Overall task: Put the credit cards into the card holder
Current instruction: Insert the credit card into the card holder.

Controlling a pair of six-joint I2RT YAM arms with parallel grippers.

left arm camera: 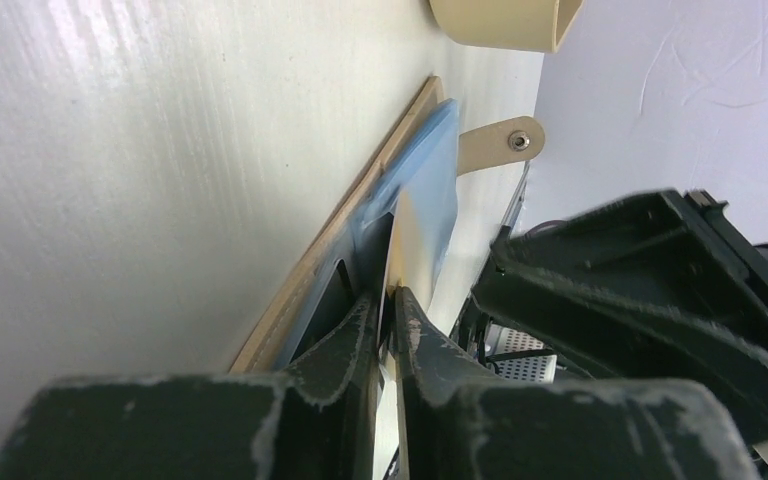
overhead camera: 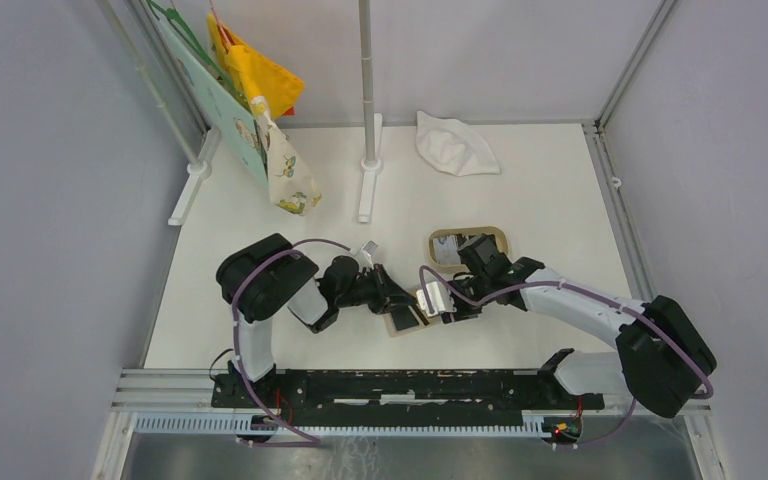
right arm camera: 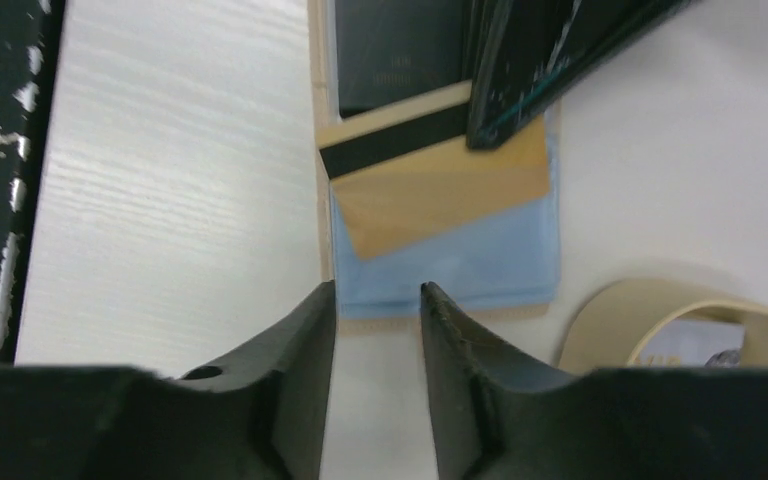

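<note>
The card holder (overhead camera: 403, 322) lies open on the table between both arms, its light blue lining (right arm camera: 460, 270) facing up. An orange credit card (right arm camera: 430, 190) with a black stripe is held tilted over the blue lining. My left gripper (left arm camera: 390, 295) has its jaws a sliver apart around this card's (left arm camera: 415, 240) edge. A black card (right arm camera: 390, 50) sits in a pocket. My right gripper (right arm camera: 378, 290) is open and holds nothing, just off the holder's edge.
The tan oval tray (overhead camera: 500, 238) stands just beyond the holder, with a grey-white card (right arm camera: 690, 340) inside. A white cloth (overhead camera: 455, 145), a pole stand (overhead camera: 368, 150) and hanging bags (overhead camera: 260, 100) are at the back. The arms' rail (overhead camera: 390, 385) runs along the near edge.
</note>
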